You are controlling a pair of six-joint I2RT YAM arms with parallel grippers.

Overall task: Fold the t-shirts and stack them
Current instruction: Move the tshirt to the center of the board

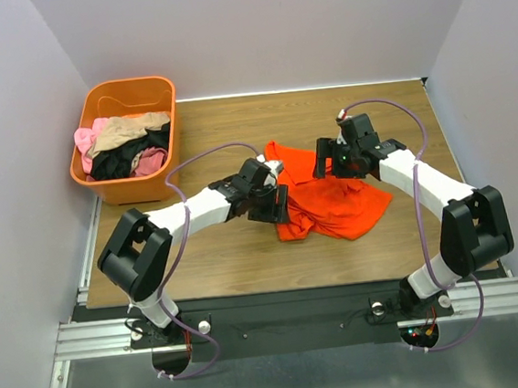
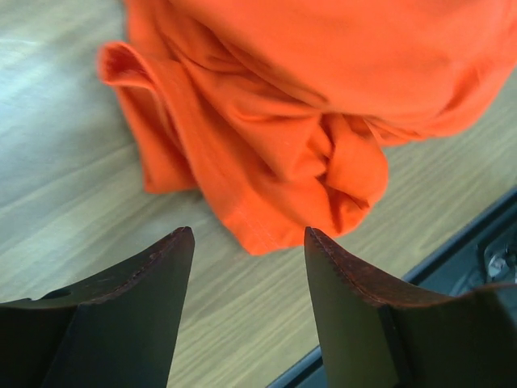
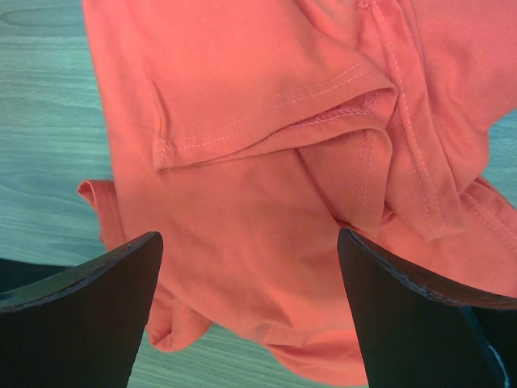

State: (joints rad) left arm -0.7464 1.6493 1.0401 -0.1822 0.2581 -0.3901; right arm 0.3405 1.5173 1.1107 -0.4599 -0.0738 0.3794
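A bright orange-red t-shirt (image 1: 338, 205) lies crumpled in the middle of the wooden table (image 1: 219, 253). My left gripper (image 1: 272, 204) is at the shirt's left edge, low over the wood. In the left wrist view it (image 2: 246, 234) is open, with bare wood between its fingers and a bunched fold of the shirt (image 2: 283, 137) just ahead of the tips. My right gripper (image 1: 335, 157) hovers over the shirt's far part. In the right wrist view it (image 3: 250, 238) is open wide above the shirt (image 3: 258, 178), whose hemmed sleeve shows; nothing is gripped. More t-shirts (image 1: 126, 147), pink, tan and black, lie heaped in the tub.
An orange plastic tub (image 1: 125, 86) stands at the table's far left corner. White walls close in the left, back and right sides. The table's near edge and a black rail (image 1: 279, 307) run below the shirt.
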